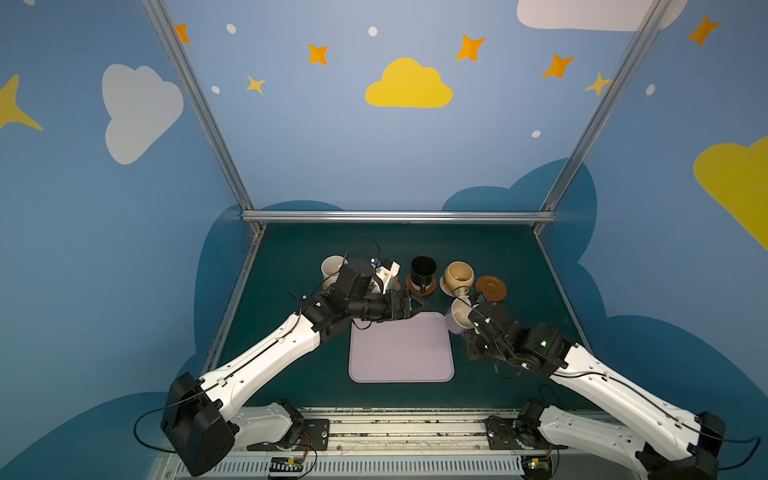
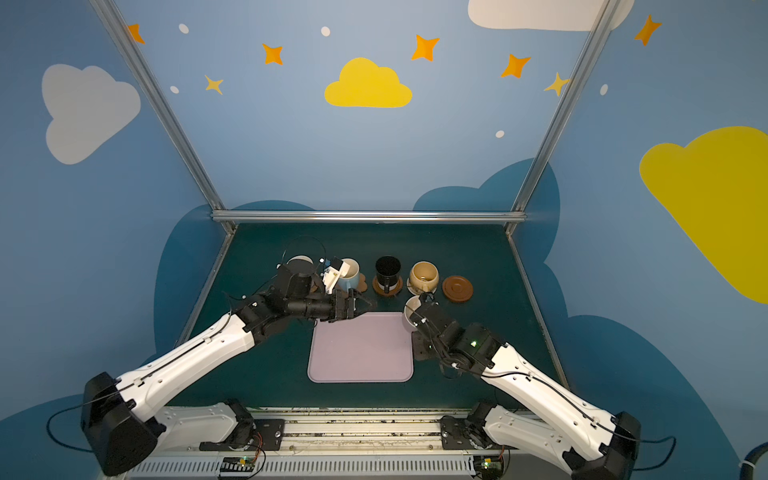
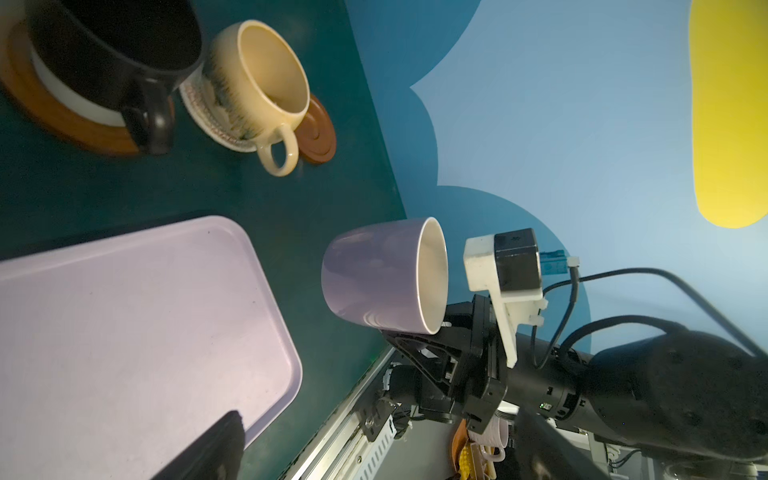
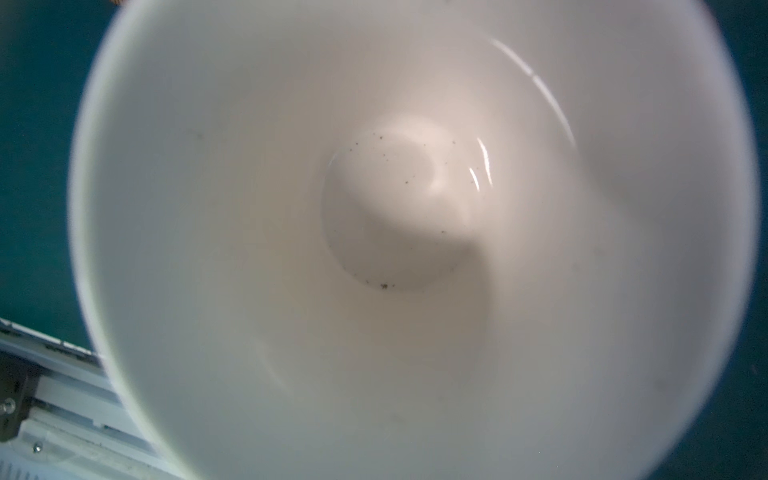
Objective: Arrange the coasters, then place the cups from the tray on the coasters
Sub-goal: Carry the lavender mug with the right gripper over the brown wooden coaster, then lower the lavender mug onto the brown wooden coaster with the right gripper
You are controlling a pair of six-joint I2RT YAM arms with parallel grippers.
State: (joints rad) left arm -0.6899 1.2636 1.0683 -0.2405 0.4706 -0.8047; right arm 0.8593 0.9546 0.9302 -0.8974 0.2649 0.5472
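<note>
Along the far part of the green surface, a row of mugs ran from the left edge toward the right. The cream speckled mug stood nearest the left edge, and what lay under it was mostly hidden by the left arm. Next came the light blue mug on the tan flower-shaped coaster. The black mug stood upright on a brown wooden disc, and the mustard mug sat on the pale woven coaster. A second brown wooden disc lay bare at the right end of the row, just beside the pale woven coaster.

Nearer the front edge, about midway between the left and right edges, the lilac tray lay flat.

The right gripper was pressed together on the lilac mug. It held the mug tilted, mouth turned back toward the right arm, just off the tray's far right corner, between the tray and the mustard mug. The mug's handle was hidden, and whether its base touched the surface could not be told. In the right wrist view its pale inside filled nearly everything, with a few dark specks at the bottom.

The left gripper hovered at the tray's far edge with its jaws spread wide, holding nothing.
</note>
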